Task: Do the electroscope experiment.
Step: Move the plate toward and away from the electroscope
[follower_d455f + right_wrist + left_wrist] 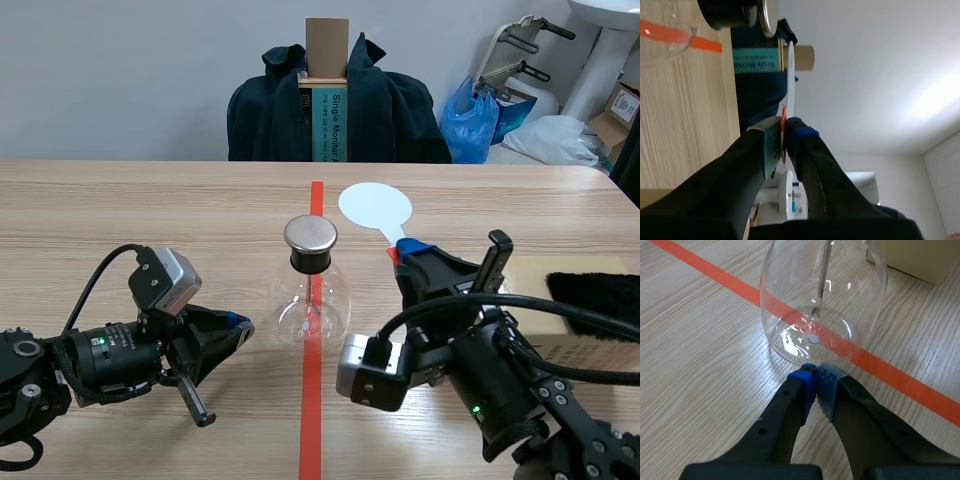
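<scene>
The glass flask (312,305) stands in the middle of the table (150,210), right on the red tape line (311,420). It is clear and round-bellied, plugged with a black stopper (310,260) under a flat metal cap (310,234). Inside, a thin rod (824,275) hangs down the middle, and a small pale disc (813,339) lies on the bottom. The left gripper (235,325) sits low on the table at the flask's 8 o'clock, its pads pressed together with nothing between them. Its wrist view shows the tips just beside the flask's base, though whether they touch it cannot be told. The right gripper (410,252), at the flask's 2 o'clock, is clamped on the red handle of a white round paddle (374,206), whose disc sits at the flask's 1 o'clock. Only the scene view shows the paddle's round face; the right wrist view shows it edge-on as a thin white strip ahead of the pads. A cardboard box (560,345) with something black and furry (595,295) on top lies at the flask's 3 o'clock.
</scene>
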